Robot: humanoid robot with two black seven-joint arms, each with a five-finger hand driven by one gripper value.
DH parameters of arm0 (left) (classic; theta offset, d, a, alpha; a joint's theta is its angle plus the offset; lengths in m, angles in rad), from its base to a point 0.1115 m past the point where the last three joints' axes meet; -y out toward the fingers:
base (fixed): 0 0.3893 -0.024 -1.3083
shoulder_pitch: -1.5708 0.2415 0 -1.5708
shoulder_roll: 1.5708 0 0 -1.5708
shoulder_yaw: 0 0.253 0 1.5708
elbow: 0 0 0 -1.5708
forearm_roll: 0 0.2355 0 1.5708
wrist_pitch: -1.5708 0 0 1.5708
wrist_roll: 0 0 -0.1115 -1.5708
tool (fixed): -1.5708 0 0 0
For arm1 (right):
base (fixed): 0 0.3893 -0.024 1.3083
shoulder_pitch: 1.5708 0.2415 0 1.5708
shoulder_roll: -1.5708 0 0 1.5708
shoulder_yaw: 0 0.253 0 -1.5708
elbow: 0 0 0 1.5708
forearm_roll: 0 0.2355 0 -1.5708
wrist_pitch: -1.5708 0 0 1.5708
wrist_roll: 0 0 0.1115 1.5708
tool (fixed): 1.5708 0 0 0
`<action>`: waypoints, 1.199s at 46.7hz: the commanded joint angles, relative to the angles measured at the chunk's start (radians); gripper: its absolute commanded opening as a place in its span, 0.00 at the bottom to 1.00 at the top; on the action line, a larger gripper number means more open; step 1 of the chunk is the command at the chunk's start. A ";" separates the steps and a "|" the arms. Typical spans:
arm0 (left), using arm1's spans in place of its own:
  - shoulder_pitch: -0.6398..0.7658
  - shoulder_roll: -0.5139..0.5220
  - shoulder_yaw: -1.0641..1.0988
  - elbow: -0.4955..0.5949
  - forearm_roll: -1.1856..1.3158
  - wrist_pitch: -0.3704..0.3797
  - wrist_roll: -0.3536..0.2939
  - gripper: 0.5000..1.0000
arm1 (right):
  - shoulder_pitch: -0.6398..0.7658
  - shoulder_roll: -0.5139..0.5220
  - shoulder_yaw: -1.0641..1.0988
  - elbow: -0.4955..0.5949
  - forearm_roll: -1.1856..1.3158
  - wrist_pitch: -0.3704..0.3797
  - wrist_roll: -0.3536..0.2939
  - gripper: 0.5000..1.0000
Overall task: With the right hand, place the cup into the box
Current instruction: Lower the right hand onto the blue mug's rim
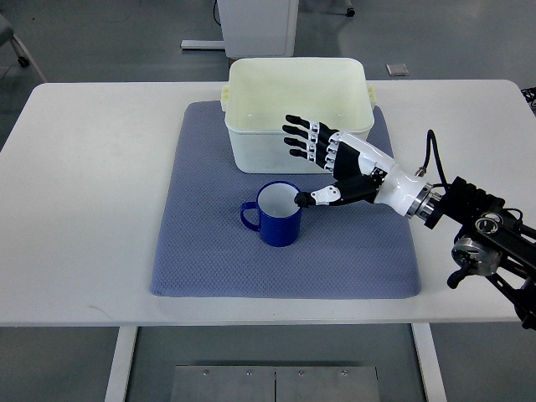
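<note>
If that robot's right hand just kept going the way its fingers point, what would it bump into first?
Probably the cream plastic box: the right hand points left, its fingers spread before the box's front wall. Height is unclear from above. Only the thumb reaches the blue cup.

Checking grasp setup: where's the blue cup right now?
In the top view, the blue cup stands upright on the grey mat, just in front of the white box, with the open right hand at its right rim.

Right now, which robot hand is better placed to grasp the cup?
The right robot hand: it hovers open beside the blue cup, thumb at its rim, with the box just behind. No left arm is in view.
</note>
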 commanded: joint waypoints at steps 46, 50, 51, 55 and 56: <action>0.000 0.000 0.002 0.000 0.000 0.000 0.000 1.00 | -0.010 0.168 -0.034 -0.216 -0.049 -0.034 0.056 1.00; 0.000 0.000 -0.001 0.000 0.000 0.000 -0.001 1.00 | -0.010 0.168 -0.052 -0.221 -0.049 -0.034 0.078 1.00; 0.000 0.000 0.002 0.000 0.000 0.000 -0.001 1.00 | -0.010 0.168 -0.055 -0.221 -0.049 -0.035 0.081 1.00; 0.000 0.000 -0.001 0.000 0.000 0.000 0.000 1.00 | -0.010 0.168 -0.068 -0.221 -0.049 -0.046 0.092 1.00; 0.000 0.000 -0.001 0.000 0.000 0.000 0.000 1.00 | -0.010 0.168 -0.069 -0.221 -0.049 -0.049 0.093 1.00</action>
